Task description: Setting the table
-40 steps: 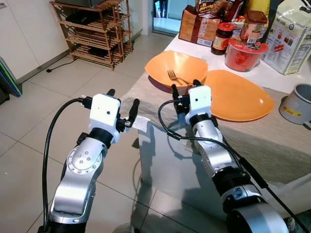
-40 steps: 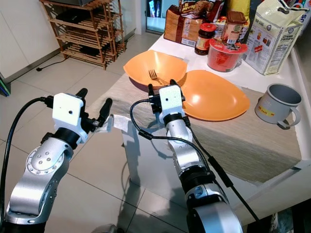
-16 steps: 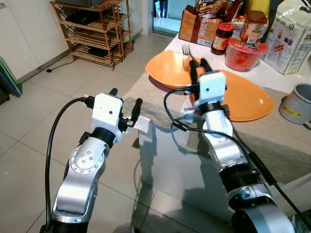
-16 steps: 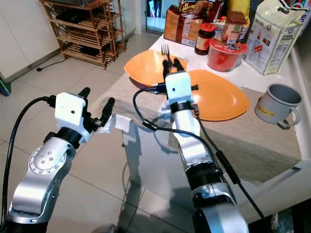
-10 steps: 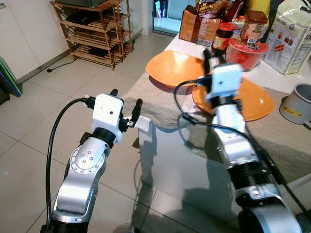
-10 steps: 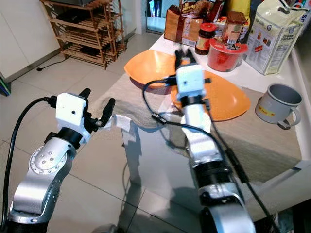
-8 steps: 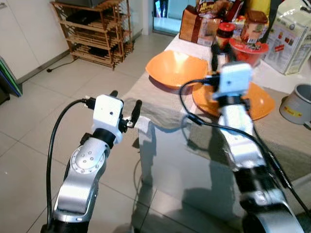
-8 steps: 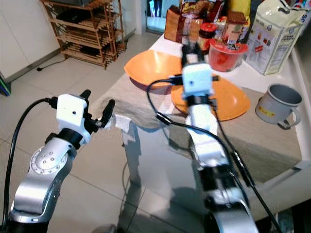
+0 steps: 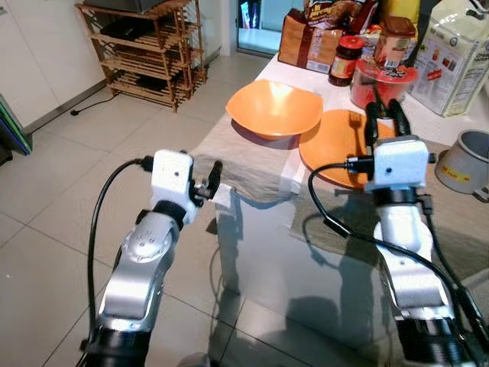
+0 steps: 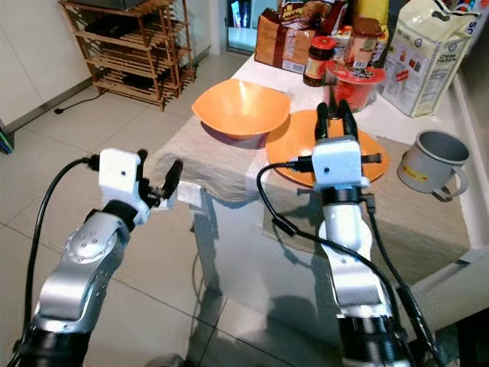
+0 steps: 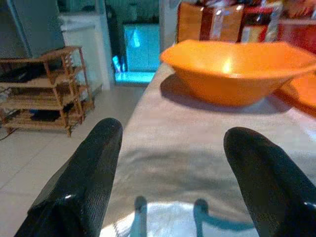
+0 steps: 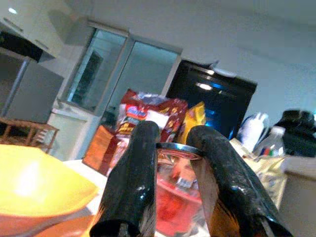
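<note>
Over plate, table's right part: fork shows as thin silvery piece pinched between right gripper's fingers; hard to make out in head views.
Right gripper: fingers narrow, pointing up and away, clamped on fork; hangs above near edge of orange plate, not touching it.
Plate: flat on grey cloth, just beside orange bowl; rims touching or nearly so, can't tell which.
Bowl: upright on cloth, toward table's far left corner.
Cloth: runs along table, left end drapes over edge.
Left gripper: fingers spread wide, holding nothing; sits off table's left edge at cloth level, aimed across cloth at bowl.
White scrap: just beside left gripper's fingertip, at table corner; contact unclear.
Behind plate: red tub, dark jar w/ red lid, snack bags, big white bag, packed close together.
Mug: grey, on cloth, right of plate, well apart from gripper.
Floor side: wooden rack by wall, pale tiles.
</note>
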You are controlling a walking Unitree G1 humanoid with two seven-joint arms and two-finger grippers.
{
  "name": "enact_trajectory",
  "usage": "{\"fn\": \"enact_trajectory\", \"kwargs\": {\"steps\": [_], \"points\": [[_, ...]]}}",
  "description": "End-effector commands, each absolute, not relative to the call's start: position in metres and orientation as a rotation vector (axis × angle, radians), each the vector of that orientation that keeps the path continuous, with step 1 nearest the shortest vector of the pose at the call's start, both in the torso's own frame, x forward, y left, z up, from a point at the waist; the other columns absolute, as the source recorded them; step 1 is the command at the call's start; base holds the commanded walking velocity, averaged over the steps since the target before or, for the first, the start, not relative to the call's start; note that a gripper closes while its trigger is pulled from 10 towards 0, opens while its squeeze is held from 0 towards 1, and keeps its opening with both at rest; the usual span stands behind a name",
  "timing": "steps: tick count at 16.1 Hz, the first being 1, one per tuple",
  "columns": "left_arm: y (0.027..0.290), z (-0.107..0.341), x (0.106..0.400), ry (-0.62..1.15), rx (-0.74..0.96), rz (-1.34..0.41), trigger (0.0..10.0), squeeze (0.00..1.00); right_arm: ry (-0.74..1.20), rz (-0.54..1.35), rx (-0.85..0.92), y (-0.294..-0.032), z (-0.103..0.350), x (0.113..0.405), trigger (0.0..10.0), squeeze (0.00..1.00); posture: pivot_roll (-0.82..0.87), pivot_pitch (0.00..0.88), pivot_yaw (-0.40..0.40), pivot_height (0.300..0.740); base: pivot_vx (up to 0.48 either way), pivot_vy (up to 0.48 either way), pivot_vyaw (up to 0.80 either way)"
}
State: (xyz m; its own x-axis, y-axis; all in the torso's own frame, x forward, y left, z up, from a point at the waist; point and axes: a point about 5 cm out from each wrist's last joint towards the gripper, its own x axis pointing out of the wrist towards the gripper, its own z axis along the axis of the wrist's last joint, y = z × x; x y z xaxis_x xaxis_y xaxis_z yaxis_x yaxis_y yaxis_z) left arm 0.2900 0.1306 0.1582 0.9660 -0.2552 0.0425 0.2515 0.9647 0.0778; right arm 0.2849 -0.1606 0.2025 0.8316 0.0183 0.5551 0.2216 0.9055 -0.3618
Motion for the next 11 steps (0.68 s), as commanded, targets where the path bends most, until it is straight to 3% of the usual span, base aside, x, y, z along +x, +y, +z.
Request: {"fn": "enact_trajectory", "kwargs": {"steps": [1, 7, 11], "points": [[0.125, 0.159, 0.294, -0.060, 0.068, -0.264, 10.0, 0.00, -0.597, -0.123, -0.441, -0.162, 0.208, 0.281, 0.0, 0.00, 0.05, 0.001, -0.017, 0.740, 0.000, 0.000, 0.00], [0.111, 0.170, 0.303, -0.121, 0.009, -0.322, 10.0, 0.00, -0.541, -0.086, -0.432, -0.152, 0.197, 0.281, 0.0, 0.00, 0.03, 0.000, -0.016, 0.740, 0.000, 0.000, 0.00], [0.112, 0.171, 0.303, -0.133, 0.003, -0.317, 10.0, 0.00, -0.497, -0.077, -0.419, -0.154, 0.189, 0.285, 0.0, 0.00, 0.04, 0.000, -0.022, 0.740, -0.296, 0.000, 0.00]]}}
